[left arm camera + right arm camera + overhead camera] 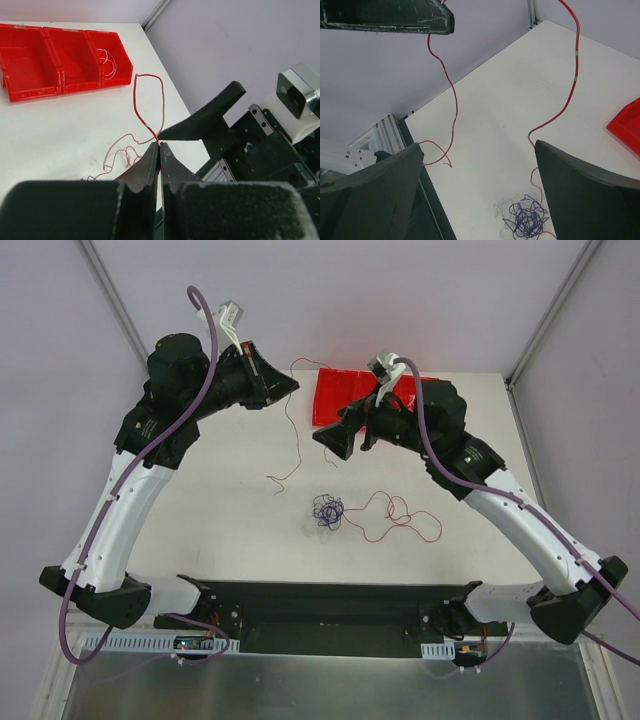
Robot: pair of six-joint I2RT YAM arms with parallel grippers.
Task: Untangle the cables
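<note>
Cables: the purple-blue clump lies mid-bench, with red loops curling just right of it. Above, the right pincer hangs with jaws wide apart, empty. Farther back, the left pincer is clamped on a red strand. White wire sits in the red bin's end compartment.

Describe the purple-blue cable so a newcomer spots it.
On the white table, near its middle, lies the purple-blue cable. Unlike the red cable sprawled beside it, it is dark and tightly balled.
</note>
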